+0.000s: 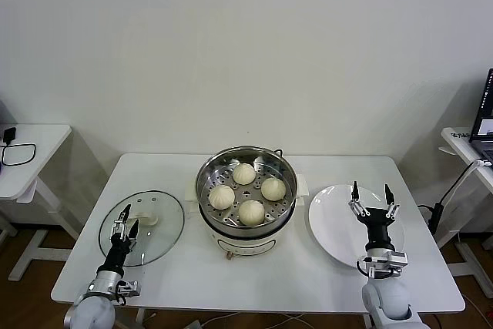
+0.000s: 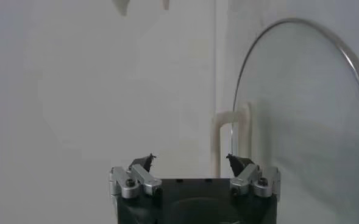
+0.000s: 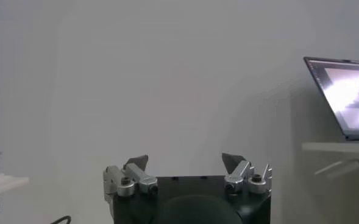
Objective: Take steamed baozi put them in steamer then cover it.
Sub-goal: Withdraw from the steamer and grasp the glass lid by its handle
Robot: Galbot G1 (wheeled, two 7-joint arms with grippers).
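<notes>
Four steamed baozi (image 1: pixel 246 189) sit in one steamer (image 1: pixel 246 221) at mid-desk (image 1: pixel 192 275) — uncovered. One cover (image 1: pixel 163 230) lies flat to its left, left end effector (image 1: pixel 123 226) over it, fingers apart. One empty plate (image 1: pixel 327 225) lies right — right end effector (image 1: pixel 371 199) above it, spread wide.

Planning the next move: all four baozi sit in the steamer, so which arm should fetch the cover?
Left. The left gripper, open, hovers over the cover, which lies left of the steamer. The right gripper, open, is over the white plate on the right side.
</notes>
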